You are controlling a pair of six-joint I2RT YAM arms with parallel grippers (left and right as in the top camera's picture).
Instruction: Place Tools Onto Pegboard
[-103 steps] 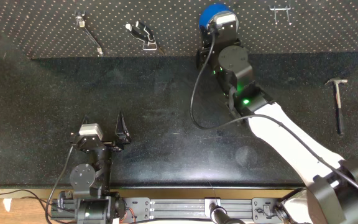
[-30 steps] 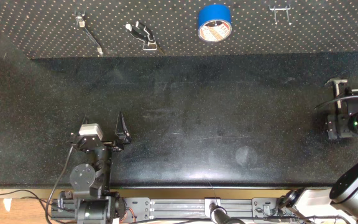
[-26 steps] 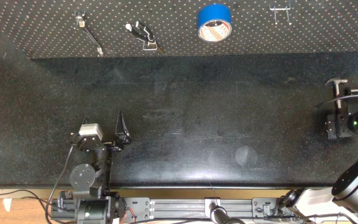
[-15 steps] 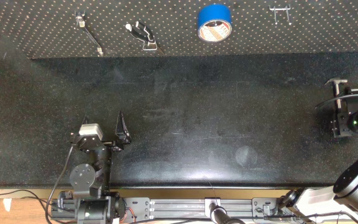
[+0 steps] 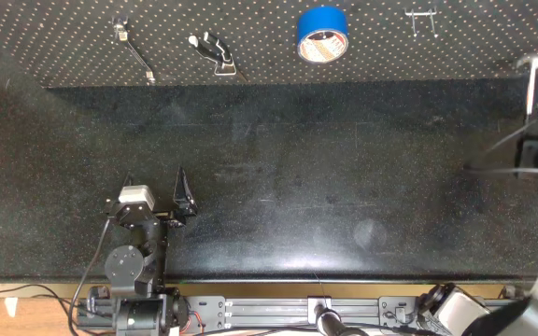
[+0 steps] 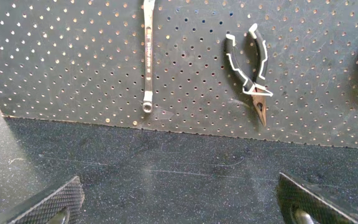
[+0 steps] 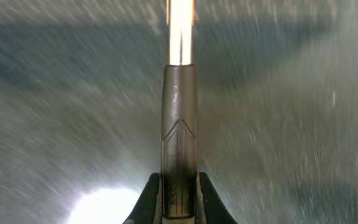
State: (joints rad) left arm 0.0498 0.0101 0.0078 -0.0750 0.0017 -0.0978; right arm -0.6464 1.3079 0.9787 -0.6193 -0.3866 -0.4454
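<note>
Two arms stand at the 6 o'clock edge of the desk, and the pegboard runs along its 12 o'clock side.

The right gripper is clamped on the hammer. Its two fingers press the dark grip from either side, and the bright metal shaft runs on beyond the grip, away from the wrist. From above, the hammer is lifted off the desk at the far 3 o'clock edge, up towards 2 o'clock. Its head shows at the line where desk meets pegboard. Whether the head touches the board cannot be told.

The left gripper sits low at about 7 o'clock, close to its own base. It faces the pegboard from well back, its fingers spread wide apart with only bare desk between them.

Four things sit on the pegboard. A wrench hangs upright at about 11 o'clock, its ring end down. Pliers with black and white handles hang beside it towards 12 o'clock, nose down and handles up. A roll of blue tape sits just past 12 o'clock, well apart from the pliers. A small double-pronged metal hook sticks out of the board at about 1 o'clock, between the tape and the raised hammer.
</note>
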